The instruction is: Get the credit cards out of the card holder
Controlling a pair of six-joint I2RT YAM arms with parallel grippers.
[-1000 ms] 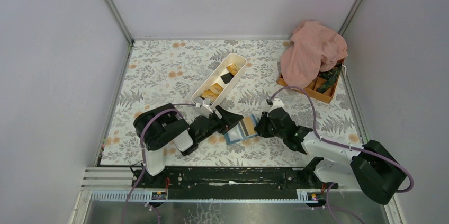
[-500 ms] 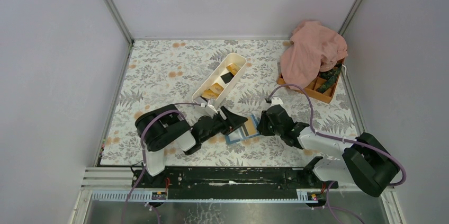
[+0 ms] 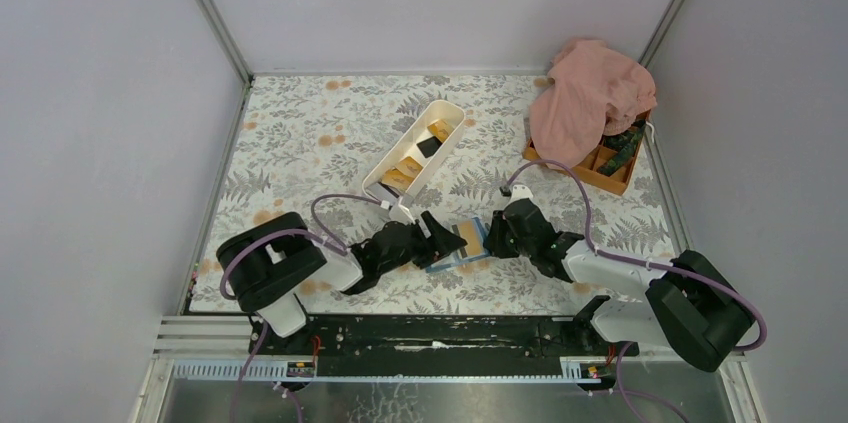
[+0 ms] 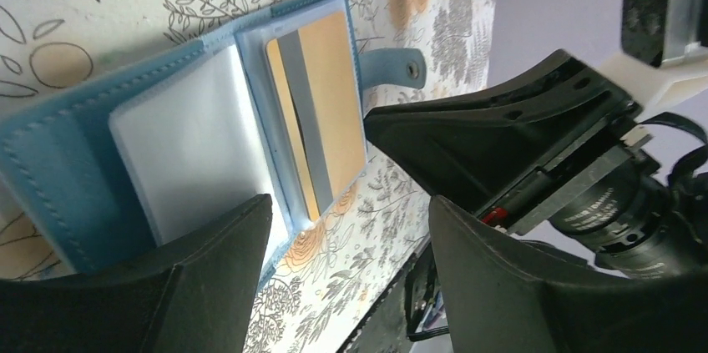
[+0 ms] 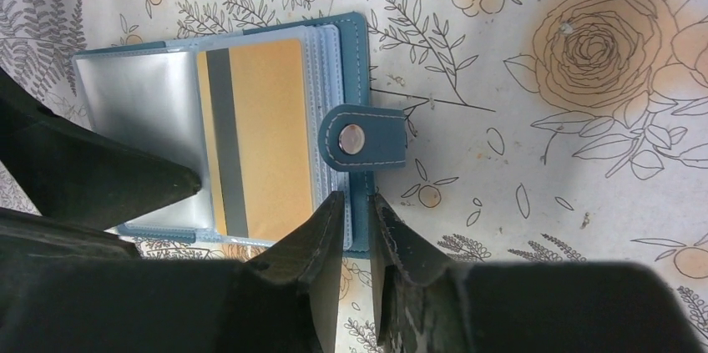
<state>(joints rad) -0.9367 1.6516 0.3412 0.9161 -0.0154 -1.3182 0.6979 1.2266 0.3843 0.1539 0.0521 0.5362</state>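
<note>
White tray (image 3: 446,106) holds orange-yellow cards (image 3: 400,175) and 1 black card (image 3: 429,146). Left claw (image 4: 346,207), spread wide, hovers over the open blue card holder (image 5: 357,61) on the surface (image 3: 300,123). 1 orange-yellow card (image 5: 267,128) sits in its right pocket. Right claw (image 5: 355,211) pinches its cover edge. Pink cloth (image 3: 590,93) drapes the orange box (image 3: 590,175).

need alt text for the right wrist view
An open blue card holder lies on a floral tablecloth with an orange-yellow card in one sleeve. The right gripper, fingers narrowly apart, straddles its right edge; a dark left gripper finger covers part of its empty sleeve.
</note>
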